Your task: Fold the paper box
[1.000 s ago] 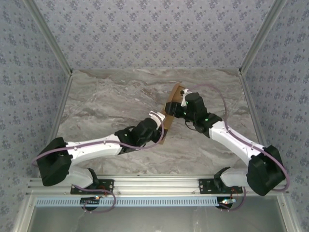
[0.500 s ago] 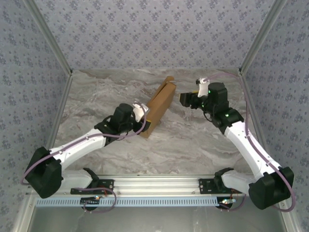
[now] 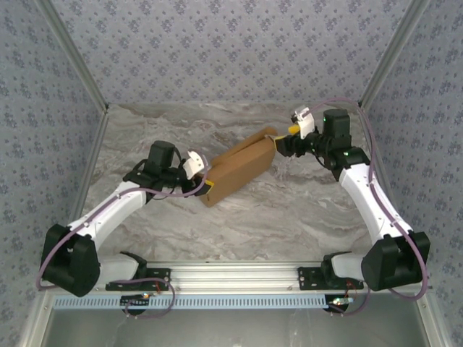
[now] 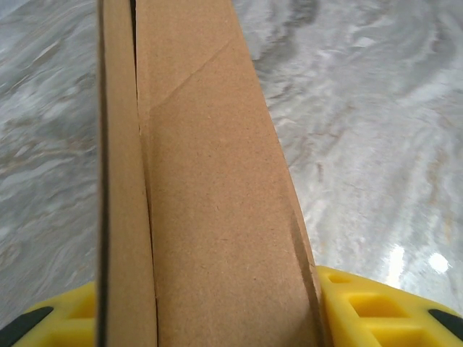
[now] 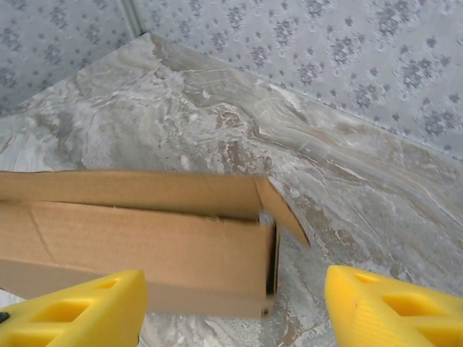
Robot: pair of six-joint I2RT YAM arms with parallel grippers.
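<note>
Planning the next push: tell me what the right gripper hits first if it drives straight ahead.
Probably the paper box: its open end, with one flap sticking out, lies straight ahead of the open right gripper, in line with the gap between its fingers. How far ahead is unclear.

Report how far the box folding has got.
Done so far: the cardboard is already shaped into a shallow box with its long sides closed. In hand: the left jaws are clamped on its near end, while the right jaws stand open on either side of the far end without gripping. Left: an end flap sticks out untucked there, so that end probably needs closing.
</note>
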